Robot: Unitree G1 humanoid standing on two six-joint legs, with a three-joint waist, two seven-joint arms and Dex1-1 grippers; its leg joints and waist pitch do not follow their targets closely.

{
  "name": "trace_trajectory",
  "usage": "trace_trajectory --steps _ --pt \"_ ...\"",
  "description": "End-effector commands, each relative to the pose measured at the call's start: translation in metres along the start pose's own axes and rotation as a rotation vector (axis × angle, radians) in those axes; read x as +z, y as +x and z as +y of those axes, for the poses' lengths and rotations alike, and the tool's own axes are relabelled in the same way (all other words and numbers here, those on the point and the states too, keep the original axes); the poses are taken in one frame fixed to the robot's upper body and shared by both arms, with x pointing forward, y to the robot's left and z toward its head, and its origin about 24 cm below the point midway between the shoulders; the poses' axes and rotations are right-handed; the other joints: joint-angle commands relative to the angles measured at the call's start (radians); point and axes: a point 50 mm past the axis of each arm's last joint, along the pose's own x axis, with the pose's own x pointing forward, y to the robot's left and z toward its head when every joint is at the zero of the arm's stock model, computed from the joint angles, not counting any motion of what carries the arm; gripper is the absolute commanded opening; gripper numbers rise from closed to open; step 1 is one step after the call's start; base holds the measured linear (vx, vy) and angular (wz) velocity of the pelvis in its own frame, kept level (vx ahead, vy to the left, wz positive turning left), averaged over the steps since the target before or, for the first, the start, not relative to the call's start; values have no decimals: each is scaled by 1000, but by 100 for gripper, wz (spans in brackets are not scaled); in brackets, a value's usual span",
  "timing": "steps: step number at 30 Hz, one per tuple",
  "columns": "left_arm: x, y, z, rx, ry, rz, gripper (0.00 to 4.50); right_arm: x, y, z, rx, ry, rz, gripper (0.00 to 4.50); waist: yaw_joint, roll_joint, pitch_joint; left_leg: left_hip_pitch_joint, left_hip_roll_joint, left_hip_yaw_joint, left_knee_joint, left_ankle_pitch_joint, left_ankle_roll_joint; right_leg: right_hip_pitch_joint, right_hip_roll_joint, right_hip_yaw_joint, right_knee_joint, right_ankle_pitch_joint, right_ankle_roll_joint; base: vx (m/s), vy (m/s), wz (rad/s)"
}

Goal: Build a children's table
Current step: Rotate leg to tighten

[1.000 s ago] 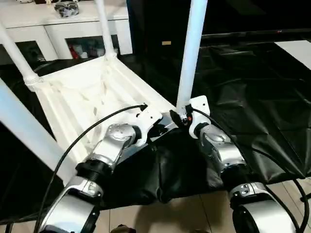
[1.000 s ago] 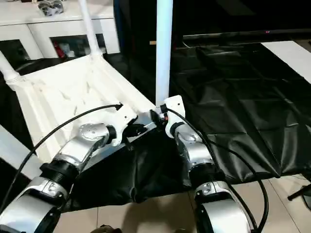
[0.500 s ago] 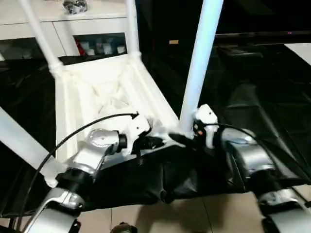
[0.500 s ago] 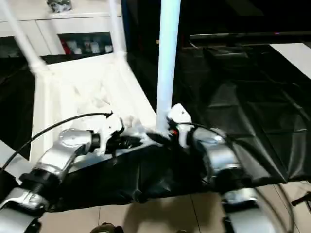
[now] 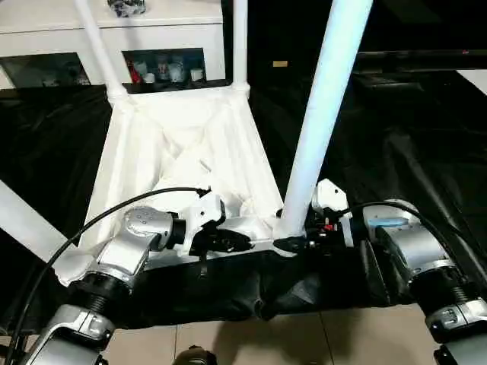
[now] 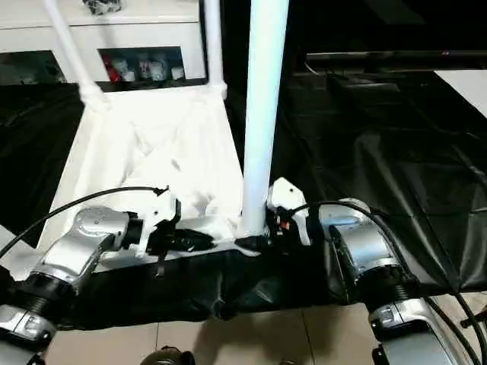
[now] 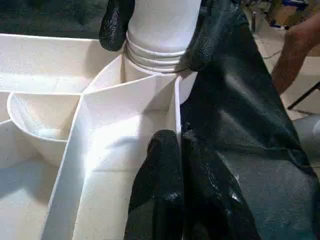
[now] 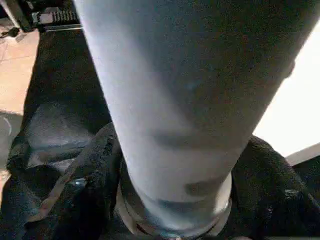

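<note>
The white tabletop (image 5: 183,152) lies upside down on a black sheet, ribbed underside up, with legs standing in its corner sockets. My left gripper (image 5: 236,243) is at the near rim, its fingers (image 7: 162,165) shut on the thin rim wall. The near right leg (image 5: 323,114) rises from its socket right beside it. My right gripper (image 5: 293,243) reaches in from the right and clasps that leg's base, one black finger (image 8: 85,185) on each side. Two far legs (image 5: 95,46) (image 5: 240,38) and the near left leg (image 5: 23,220) stand upright too.
The black sheet (image 5: 396,152) covers the work table around the tabletop, bunched up at its near edge. A white cabinet (image 5: 167,19) stands just behind the far legs. Bare tiled floor (image 5: 342,342) lies nearest me. A person's arm (image 7: 300,45) shows beyond the leg.
My grippers have turned the tabletop. My right gripper has narrowed a little around the leg's base. The left gripper has kept its hold on the rim.
</note>
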Motion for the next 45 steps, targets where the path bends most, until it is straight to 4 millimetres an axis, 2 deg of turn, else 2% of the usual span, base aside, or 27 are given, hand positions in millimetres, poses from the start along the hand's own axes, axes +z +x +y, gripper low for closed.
trace_trajectory --steps 1,7,10,12,13,14,15,16,19,20,21,22,24,25,27,28,30,31,32,36,41,44,45 --pt "15 0 -1 -29 49 -67 0 -4 3 7 66 13 23 277 -3 -20 -75 26 55 -11 -63 -137 102 39 -56 42 -67 -48 -265 0 0 0" --pt "13 0 -3 -42 38 -52 0 -7 3 10 103 30 38 264 -2 -19 -76 25 55 -10 -61 -123 111 39 -56 40 -64 -23 -270 0 0 0" --pt "15 4 1 10 35 -71 0 -8 7 10 63 42 7 263 -1 -18 -76 26 55 -11 -62 -137 102 40 -57 41 -66 -47 -268 0 0 0" --pt "16 12 12 149 6 -68 0 -5 20 -5 -179 39 -41 263 -9 -17 -73 26 55 -11 -66 -146 86 34 -57 43 -69 -62 -266 0 0 0" --pt "17 13 13 160 4 -69 0 -5 21 -7 -202 47 -43 263 -13 -17 -70 26 53 -13 -69 -161 75 34 -58 42 -73 -87 -263 0 0 0" --pt "19 19 20 243 -8 -72 0 -6 29 -17 -369 112 -58 263 -20 -19 -71 24 51 -15 -72 -178 51 40 -58 40 -74 -124 -254 0 0 0" --pt "19 21 22 262 -9 -71 0 -6 31 -19 -399 129 -63 262 -28 -20 -69 21 50 -16 -75 -189 37 41 -57 40 -76 -144 -248 0 0 0" --pt "20 22 23 280 -10 -70 0 -6 33 -20 -423 145 -66 261 -35 -21 -70 28 48 -17 -76 -221 17 38 -57 40 -82 -188 -236 0 0 0" --pt "25 32 31 369 -21 -73 0 -6 49 -18 -472 189 -76 261 -42 -22 -67 29 48 -13 -74 -233 23 36 -59 46 -91 -206 -222 0 0 0" --pt "30 39 36 427 -29 -75 0 -2 64 -16 -512 211 -86 261 -41 -20 -68 28 47 -13 -75 -226 23 37 -58 45 -91 -207 -216 0 0 0" --pt "31 40 36 431 -30 -75 0 -1 65 -16 -516 213 -87 261 -41 -20 -68 30 48 -14 -76 -224 19 35 -58 46 -91 -209 -215 0 0 0" --pt "35 47 38 452 -24 -77 0 2 77 -16 -576 245 -101 261 -42 -17 -69 31 47 -16 -78 -233 10 34 -58 44 -91 -221 -212 0 0 0" --pt "40 54 38 466 -23 -86 0 8 87 -16 -630 265 -121 261 -43 -16 -68 30 49 -17 -79 -240 6 33 -60 45 -92 -220 -212 0 0 0" --pt "42 57 38 464 -13 -87 0 11 91 -16 -631 279 -142 296 -44 -16 -69 30 48 -17 -80 -241 4 33 -59 45 -92 -218 -211 0 0 0" --pt "44 60 37 455 1 -84 0 15 96 -14 -612 294 -172 331 -45 -13 -69 30 49 -18 -80 -252 5 35 -59 44 -92 -201 -213 0 0 0" --pt "44 61 35 436 17 -77 0 16 96 -13 -590 299 -184 339 -46 -13 -71 28 49 -17 -80 -240 16 38 -58 45 -89 -164 -216 0 0 0" --pt "43 61 34 416 28 -72 0 16 93 -14 -586 291 -182 353 -45 -10 -71 28 49 -17 -79 -234 21 38 -58 45 -87 -144 -221 0 0 0" --pt "42 60 34 409 32 -71 0 16 91 -14 -587 284 -180 353 -46 -12 -71 27 48 -16 -79 -234 24 38 -58 45 -87 -136 -225 0 0 0" --pt "41 58 33 392 41 -71 0 15 86 -16 -588 254 -173 380 -46 -13 -71 29 48 -16 -79 -240 24 38 -58 45 -88 -141 -227 0 0 0" --pt "38 51 28 318 73 -82 0 11 70 -19 -554 188 -156 385 -45 -13 -70 27 49 -17 -79 -243 29 40 -59 44 -89 -149 -226 0 0 0" --pt "32 39 20 217 97 -72 0 7 47 -16 -418 89 -128 385 -42 -15 -70 26 51 -14 -75 -224 56 41 -59 44 -86 -117 -243 0 0 0" --pt "29 30 18 170 113 -63 0 5 35 -8 -279 31 -106 385 -31 -12 -70 31 55 -12 -76 -233 56 36 -58 45 -86 -131 -245 0 0 0" --pt "29 30 18 170 113 -63 0 5 35 -8 -279 31 -106 385 -27 -13 -71 32 56 -12 -76 -234 56 38 -57 44 -86 -128 -243 0 0 0"
